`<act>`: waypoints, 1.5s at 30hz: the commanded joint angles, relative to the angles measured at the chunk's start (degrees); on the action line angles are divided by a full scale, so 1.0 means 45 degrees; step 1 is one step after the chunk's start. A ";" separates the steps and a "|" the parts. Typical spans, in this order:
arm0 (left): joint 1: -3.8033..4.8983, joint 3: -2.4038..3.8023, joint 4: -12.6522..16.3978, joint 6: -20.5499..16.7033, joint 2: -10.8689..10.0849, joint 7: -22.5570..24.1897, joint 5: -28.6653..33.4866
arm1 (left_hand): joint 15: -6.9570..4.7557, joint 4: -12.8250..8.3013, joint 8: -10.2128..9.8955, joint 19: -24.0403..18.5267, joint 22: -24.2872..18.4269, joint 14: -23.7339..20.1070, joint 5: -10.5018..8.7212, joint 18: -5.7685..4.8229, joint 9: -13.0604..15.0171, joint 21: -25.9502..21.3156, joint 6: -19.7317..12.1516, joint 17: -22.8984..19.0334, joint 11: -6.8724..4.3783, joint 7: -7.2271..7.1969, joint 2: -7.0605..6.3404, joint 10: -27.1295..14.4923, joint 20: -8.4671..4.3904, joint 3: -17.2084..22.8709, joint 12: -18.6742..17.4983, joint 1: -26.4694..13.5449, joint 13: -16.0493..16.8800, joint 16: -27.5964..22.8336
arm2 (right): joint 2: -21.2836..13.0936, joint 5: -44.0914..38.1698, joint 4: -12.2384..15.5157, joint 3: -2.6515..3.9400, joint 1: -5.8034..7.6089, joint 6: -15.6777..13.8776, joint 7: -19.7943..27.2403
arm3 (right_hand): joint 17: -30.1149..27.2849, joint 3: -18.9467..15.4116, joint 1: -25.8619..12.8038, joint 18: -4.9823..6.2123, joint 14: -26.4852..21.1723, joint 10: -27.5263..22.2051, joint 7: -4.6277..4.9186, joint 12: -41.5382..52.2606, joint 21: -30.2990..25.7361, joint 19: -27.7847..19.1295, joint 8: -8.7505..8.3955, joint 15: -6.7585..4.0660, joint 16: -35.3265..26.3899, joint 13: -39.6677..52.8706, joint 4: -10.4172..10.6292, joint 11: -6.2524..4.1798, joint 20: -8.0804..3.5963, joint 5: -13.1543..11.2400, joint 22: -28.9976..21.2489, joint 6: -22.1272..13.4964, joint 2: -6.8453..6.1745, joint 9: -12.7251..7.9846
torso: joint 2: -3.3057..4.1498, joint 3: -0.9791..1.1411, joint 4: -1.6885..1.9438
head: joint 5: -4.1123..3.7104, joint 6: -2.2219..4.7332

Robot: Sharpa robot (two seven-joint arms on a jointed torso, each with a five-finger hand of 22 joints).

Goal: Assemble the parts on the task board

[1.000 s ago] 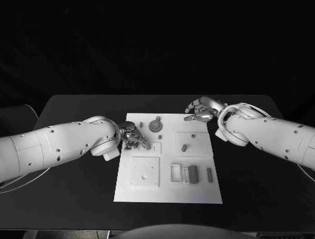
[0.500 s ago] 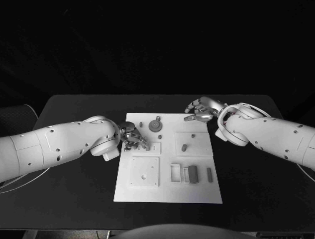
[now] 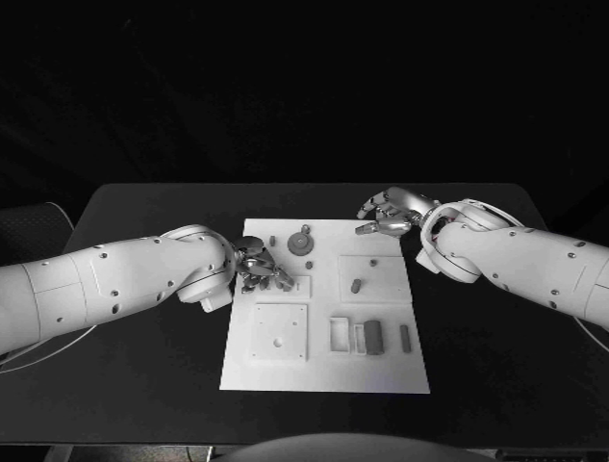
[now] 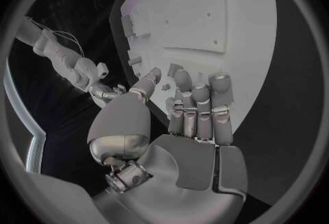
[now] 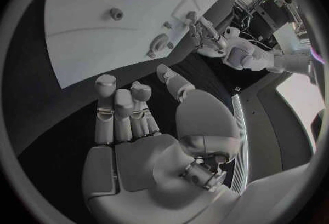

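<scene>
Task board [image 3: 325,375], the white plate, lies in the middle of my black tabletop [image 3: 138,385], with the small grey parts spread over it: a round, stemmed part [image 3: 301,242] near the far edge, a short peg [image 3: 356,285] on the raised square right of centre, and a dark block [image 3: 373,337] with a thin bar [image 3: 405,336] beside it toward the near right. A square plate [image 3: 279,332] sits in the near-left part of the board. My left hand [image 3: 260,270] is over the board's left edge, just far of that square plate; its fingers [image 4: 199,109] lie side by side, bent gently forward over the white surface, the thumb standing apart from them. I cannot tell whether their tips touch the board or one of the parts, and I see nothing plainly held. My right hand [image 3: 392,216] hovers at the far right corner of the board, over the dark tabletop; its fingers [image 5: 120,112] are loosely bent and close together, the thumb apart, with nothing between them.
</scene>
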 commanded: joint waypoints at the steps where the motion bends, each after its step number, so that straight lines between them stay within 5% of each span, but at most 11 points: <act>1: 0.0002 0.0002 0.0079 -0.0207 0.0049 -0.0211 -0.0729 | -0.0049 -0.0004 -0.0041 -0.0063 0.0106 -0.0068 -0.0029 0.1122 0.0013 -0.0049 -0.0015 -0.0025 0.0012 0.0064 0.0001 -0.0025 -0.0062 -0.0103 0.0052 -0.0120 -0.0018 0.0088 | -0.0002 -0.0056 0.0020 0.0003 -0.0007 0.0151 0.0066 | -0.0017 0.0045 -0.0112 0.0870 -0.0031 -0.0104 0.0078 0.0054 -0.0044 0.0012 0.0045 -0.0046 0.0054 -0.0019 0.0055 0.0017 -0.0079 0.0051 0.0054 -0.0001 0.0018 -0.0021 | 0.0001 0.0009 -0.0004 | 0.0003 -0.0001; 25: 0.0001 0.0001 0.0248 -0.0049 0.0129 -0.0999 -0.1649 | -0.0254 -0.0042 0.0227 0.0244 0.0111 0.0230 -0.0027 0.1193 0.0166 0.0047 0.0497 -0.0058 -0.0206 -0.0161 0.0234 0.0305 -0.0181 -0.0428 0.0229 -0.0411 -0.0036 0.0269 | -0.0008 -0.0056 0.0025 0.0003 -0.0007 0.0157 0.0063 | -0.0019 0.0042 -0.0122 0.0870 -0.0030 -0.0104 0.0078 0.0059 -0.0044 0.0015 0.0050 -0.0046 0.0057 -0.0025 0.0060 0.0018 -0.0080 0.0048 0.0056 0.0001 0.0016 -0.0023 | 0.0000 -0.0020 0.0010 | -0.0015 -0.0022; 45: 0.0001 -0.0002 0.0269 0.0075 0.0227 -0.1109 -0.1594 | -0.0343 -0.0035 0.0311 0.0348 0.0163 0.0337 -0.0107 0.1213 0.0217 0.0140 0.0664 -0.0030 -0.0294 -0.0250 0.0307 0.0445 -0.0257 -0.0561 0.0318 -0.0525 -0.0025 0.0383 | 0.0007 -0.0058 0.0021 0.0003 -0.0007 0.0156 0.0062 | -0.0022 0.0043 -0.0126 0.0870 -0.0028 -0.0103 0.0077 0.0064 -0.0045 0.0017 0.0054 -0.0046 0.0059 -0.0029 0.0064 0.0017 -0.0081 0.0049 0.0058 0.0003 0.0017 -0.0024 | 0.0003 0.0000 0.0000 | 0.0009 -0.0023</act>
